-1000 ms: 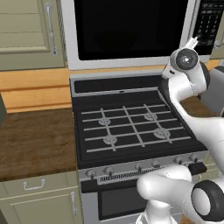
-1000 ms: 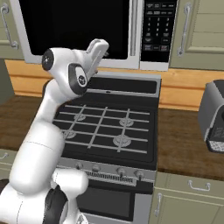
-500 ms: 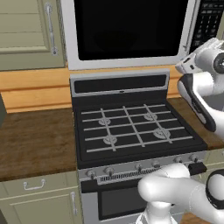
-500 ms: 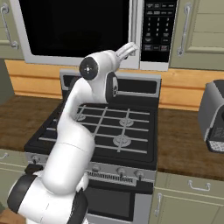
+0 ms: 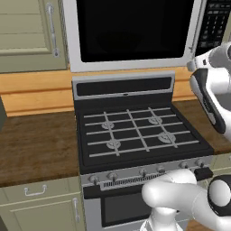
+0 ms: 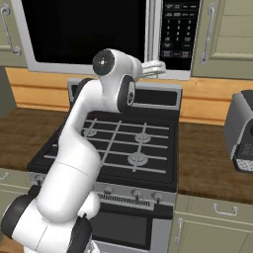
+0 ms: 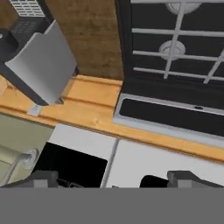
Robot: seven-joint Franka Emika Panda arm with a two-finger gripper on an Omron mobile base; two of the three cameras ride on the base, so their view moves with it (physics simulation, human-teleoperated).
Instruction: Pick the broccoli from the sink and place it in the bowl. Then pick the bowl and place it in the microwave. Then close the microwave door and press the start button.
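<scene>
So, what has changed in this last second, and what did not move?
The arm swung toward the black keypad panel on the microwave's right side: the claw, earlier below the door window, now reaches just under the panel. It holds nothing. The elbow moved the same way across the stove. The microwave door stayed shut, and the stove and the coffee machine did not move.

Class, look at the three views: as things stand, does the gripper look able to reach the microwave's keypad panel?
Probably yes. In the right base view the gripper sits just below the keypad panel of the microwave, whose door is shut. Nothing stands between them.
</scene>
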